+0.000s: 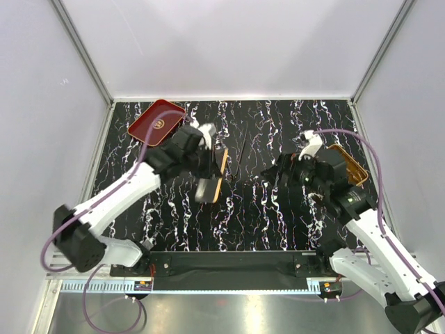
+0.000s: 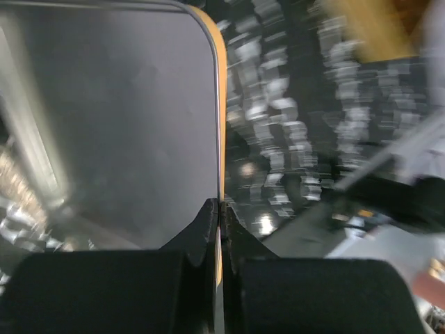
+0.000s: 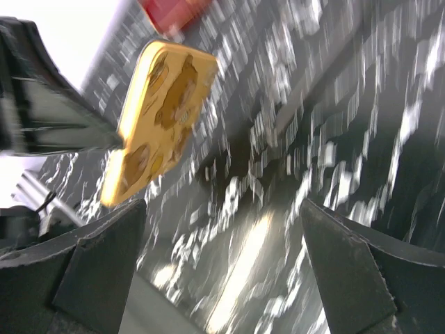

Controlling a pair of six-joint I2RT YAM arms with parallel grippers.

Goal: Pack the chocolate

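Left hand [image 2: 220,212] pinching the gold box [image 2: 221,104]

My left hand pinches the gold box by its edge, tilted above the bench [image 1: 264,209]. Blurred brown chocolate [image 3: 177,89] sits in the box's compartments. My right hand [image 3: 222,209] is spread wide to the right of the box, apart from it. A red tray [image 1: 156,122] lies behind the box.

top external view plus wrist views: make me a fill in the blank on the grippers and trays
1. The left gripper is ___ on the rim of the gold compartmented plastic tray.
2. The right gripper stands ___, holding nothing.
3. The red rectangular tray lies at the black marbled table's far ___ corner.
Missing words: shut; open; left.
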